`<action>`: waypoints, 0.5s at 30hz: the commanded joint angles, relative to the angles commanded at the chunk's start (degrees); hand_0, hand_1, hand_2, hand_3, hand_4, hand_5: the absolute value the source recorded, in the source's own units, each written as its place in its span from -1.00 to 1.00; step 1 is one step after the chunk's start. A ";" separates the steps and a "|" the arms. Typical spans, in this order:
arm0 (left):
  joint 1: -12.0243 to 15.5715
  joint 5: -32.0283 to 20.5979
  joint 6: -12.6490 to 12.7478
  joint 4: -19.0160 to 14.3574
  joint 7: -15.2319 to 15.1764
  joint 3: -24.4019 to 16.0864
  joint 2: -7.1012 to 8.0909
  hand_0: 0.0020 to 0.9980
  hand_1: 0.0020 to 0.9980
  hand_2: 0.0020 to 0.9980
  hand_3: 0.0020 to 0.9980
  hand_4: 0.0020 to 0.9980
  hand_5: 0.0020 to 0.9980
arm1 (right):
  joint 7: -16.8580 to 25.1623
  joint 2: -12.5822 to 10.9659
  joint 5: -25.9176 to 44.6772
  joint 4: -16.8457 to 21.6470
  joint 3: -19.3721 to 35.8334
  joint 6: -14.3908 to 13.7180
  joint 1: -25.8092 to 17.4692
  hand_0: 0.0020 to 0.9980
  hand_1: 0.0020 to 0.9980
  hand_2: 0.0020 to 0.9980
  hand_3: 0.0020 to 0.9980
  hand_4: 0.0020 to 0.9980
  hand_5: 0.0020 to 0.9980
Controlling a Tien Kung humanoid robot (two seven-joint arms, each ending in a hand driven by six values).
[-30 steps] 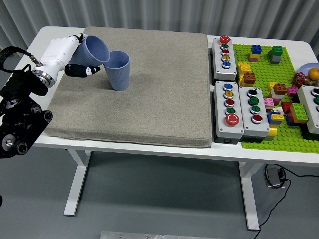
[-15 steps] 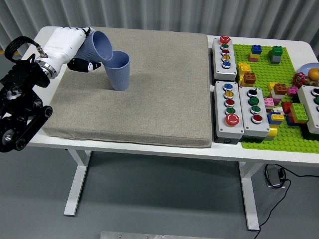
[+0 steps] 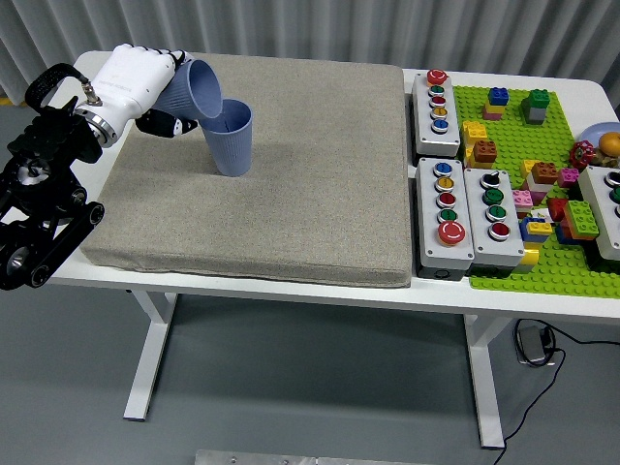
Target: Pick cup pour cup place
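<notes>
Tipping toward the four o'clock direction, the held cup [image 3: 197, 90] sits clamped in the left robot hand [image 3: 145, 87], its mouth angled down over the rim of the standing cup [image 3: 231, 137], the two rims touching or very nearly so; from this view I cannot tell which. That tilt reads as the pouring step of the task, with the lip brought right to the receiving cup so that whatever is inside would fall into it rather than onto the mat; whether anything is actually flowing cannot be seen. The white fingers wrap the held cup around its base end, leaving the mouth free, and a dark thumb tip shows beneath it. The standing cup is upright on the grey mat [image 3: 291, 194], toward the mat's ten o'clock corner, with clear mat all round it, which gives the robot hand room to set the held cup down once pouring is done; that placing step looks still to come. The mat covers most of the white desk [image 3: 87, 73]. Off at three o'clock, well apart from the cups, lie grey button boxes [image 3: 445, 213] in a row beside the mat, and beyond them a green baseplate [image 3: 542, 242] strewn with coloured bricks, none of it in the way of the work. No right robot hand appears anywhere in view.
</notes>
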 joint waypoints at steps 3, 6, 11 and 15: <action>-0.35 0.00 0.11 -0.04 0.15 0.73 0.13 0.04 0.02 0.11 0.15 0.47 -0.73 | 0.01 -0.04 0.04 0.00 -0.02 0.01 0.08 0.35 0.21 0.15 0.21 -1.00 -0.53; -0.67 0.00 0.07 -0.02 0.31 1.46 0.36 0.04 0.02 0.11 0.15 0.47 -0.73 | 0.06 -0.06 0.10 -0.02 -0.06 0.00 0.10 0.35 0.21 0.15 0.21 -1.00 -0.53; -1.66 0.00 -0.07 0.26 0.46 3.07 0.78 0.04 0.02 0.11 0.15 0.47 -0.74 | 0.10 -0.11 0.17 -0.04 -0.14 0.00 0.17 0.35 0.21 0.14 0.21 -1.00 -0.53; -2.22 0.00 -0.19 0.59 0.50 4.69 1.31 0.04 0.02 0.11 0.15 0.47 -0.74 | 0.17 -0.25 0.43 -0.07 -0.39 -0.06 0.41 0.35 0.21 0.14 0.21 -1.00 -0.52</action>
